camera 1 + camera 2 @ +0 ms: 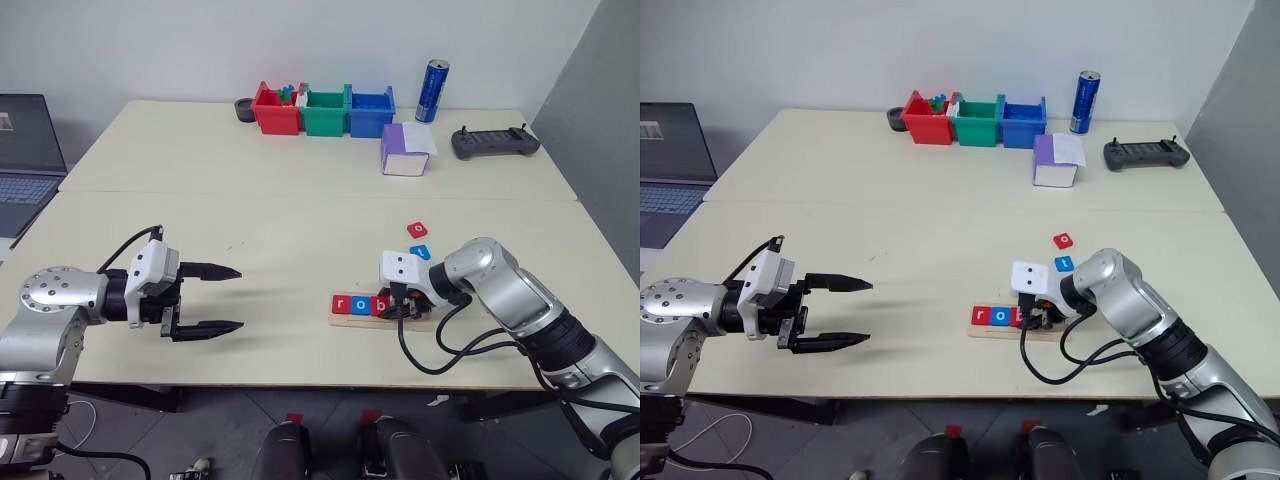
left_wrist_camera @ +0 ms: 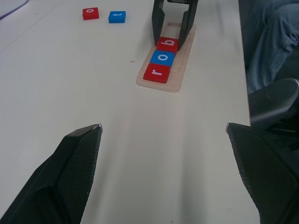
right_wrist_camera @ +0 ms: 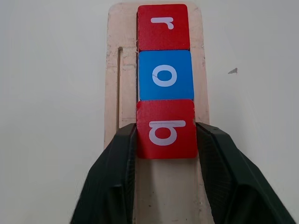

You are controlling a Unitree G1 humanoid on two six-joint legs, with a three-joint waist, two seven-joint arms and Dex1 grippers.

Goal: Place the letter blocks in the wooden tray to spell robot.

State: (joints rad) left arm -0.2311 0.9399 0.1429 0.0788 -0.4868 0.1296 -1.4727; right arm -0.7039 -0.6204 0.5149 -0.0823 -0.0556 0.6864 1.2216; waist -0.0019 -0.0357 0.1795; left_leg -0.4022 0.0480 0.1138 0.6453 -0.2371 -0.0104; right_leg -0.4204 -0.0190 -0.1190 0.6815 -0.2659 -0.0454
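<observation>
The wooden tray [image 3: 114, 70] lies near the table's front edge, right of centre. In it sit a red r block [image 3: 163, 26], a blue o block [image 3: 165, 75] and a red b block [image 3: 166, 128] in a row. My right gripper [image 1: 400, 310] points down at the tray, its fingers [image 3: 119, 158] pressed against both sides of the b block, which rests in the groove. A loose red o block [image 1: 417, 229] and a blue t block [image 1: 420, 252] lie on the table just behind the tray. My left gripper [image 1: 238, 298] hovers open and holds nothing, well to the left of the tray.
Red [image 1: 276, 110], green [image 1: 324, 112] and blue [image 1: 369, 113] bins stand in a row at the back, with a blue can [image 1: 432, 91] beside them. A purple-and-white box [image 1: 404, 151] and a dark controller [image 1: 494, 142] lie at the back right. A laptop [image 1: 25, 160] sits far left.
</observation>
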